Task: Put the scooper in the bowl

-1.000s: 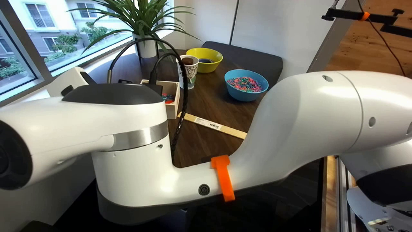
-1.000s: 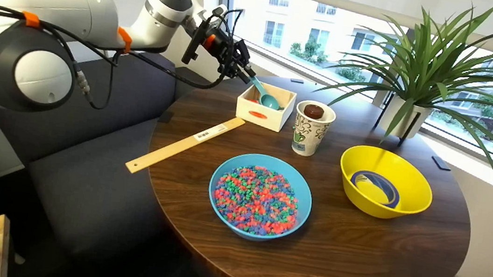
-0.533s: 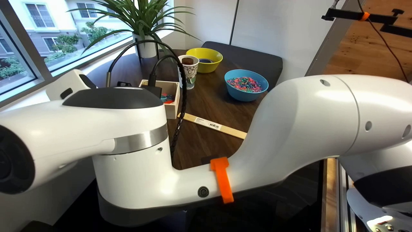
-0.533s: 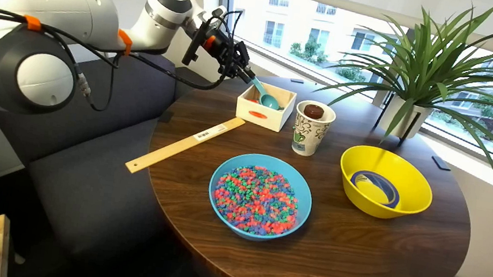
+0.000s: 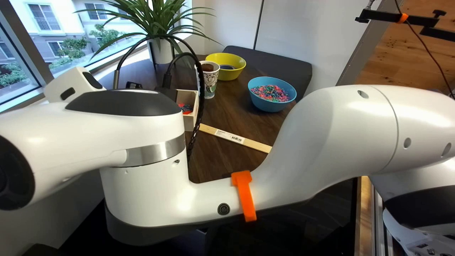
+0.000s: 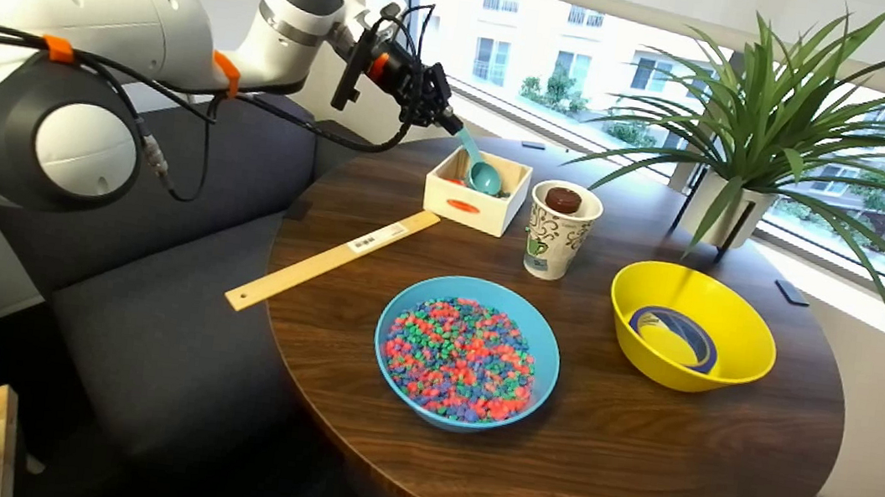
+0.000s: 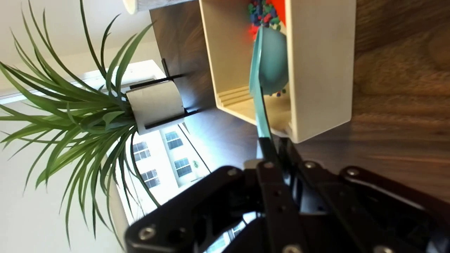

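Wooden stick point(image 6: 330, 260) bears a barcode label point(image 5: 229, 136); the claw point(image 7: 276, 144) grips the scooper point(image 7: 272, 65).

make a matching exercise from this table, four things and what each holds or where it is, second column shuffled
1. teal scoop
2. blue bowl
3. yellow bowl
4. wooden stick

A. has a blue ring-shaped roll inside
B. juts past the edge of the table
C. held in the gripper
D. holds small multicoloured pieces

Pairs: 1-C, 2-D, 3-A, 4-B
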Robot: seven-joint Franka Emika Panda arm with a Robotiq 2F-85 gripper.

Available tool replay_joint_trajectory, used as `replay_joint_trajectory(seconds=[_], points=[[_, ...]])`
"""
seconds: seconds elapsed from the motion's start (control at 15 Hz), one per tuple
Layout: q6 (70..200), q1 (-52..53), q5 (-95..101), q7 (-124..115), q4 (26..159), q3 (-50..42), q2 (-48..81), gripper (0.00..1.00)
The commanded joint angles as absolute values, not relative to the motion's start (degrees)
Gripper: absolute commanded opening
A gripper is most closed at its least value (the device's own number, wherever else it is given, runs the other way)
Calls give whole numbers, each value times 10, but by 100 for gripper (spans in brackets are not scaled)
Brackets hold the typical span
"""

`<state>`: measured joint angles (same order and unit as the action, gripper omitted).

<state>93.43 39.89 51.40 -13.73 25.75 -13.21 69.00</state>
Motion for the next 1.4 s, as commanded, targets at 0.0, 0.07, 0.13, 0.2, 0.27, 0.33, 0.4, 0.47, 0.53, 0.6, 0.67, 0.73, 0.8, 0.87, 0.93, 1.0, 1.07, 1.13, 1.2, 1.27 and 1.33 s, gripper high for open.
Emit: replay_joint_trajectory(seconds=[0.0, 0.07, 0.13, 0.2, 0.27, 0.33, 0.4, 0.47, 0.53, 0.6, 0.67, 0.73, 0.8, 0.87, 0.93, 1.0, 1.07, 1.13, 1.2, 1.27, 1.33], points=[[937, 406, 514, -136, 252, -144, 679, 4], [933, 403, 505, -132, 251, -138, 669, 4], [929, 395, 492, -127, 249, -129, 658, 4], [929, 387, 479, -124, 247, -123, 648, 4], [936, 374, 456, -115, 245, -107, 634, 4], [942, 363, 436, -108, 242, -99, 623, 4], [944, 349, 415, -100, 240, -93, 612, 4], [944, 338, 393, -90, 238, -87, 600, 4], [949, 322, 371, -79, 237, -81, 586, 4], [949, 308, 347, -71, 235, -76, 574, 4], [949, 293, 323, -59, 232, -71, 560, 4], [947, 279, 299, -47, 228, -66, 546, 4], [941, 265, 273, -35, 224, -62, 531, 4], [935, 251, 246, -21, 222, -58, 516, 4], [926, 237, 220, -7, 219, -52, 500, 4], [909, 221, 195, 2, 222, -46, 485, 4], [892, 207, 172, 9, 223, -39, 468, 4], [870, 192, 153, 16, 228, -34, 457, 4], [843, 180, 136, 17, 232, -29, 445, 4], [804, 171, 129, 17, 238, -31, 434, 4], [765, 165, 130, 10, 242, -38, 425, 4]])
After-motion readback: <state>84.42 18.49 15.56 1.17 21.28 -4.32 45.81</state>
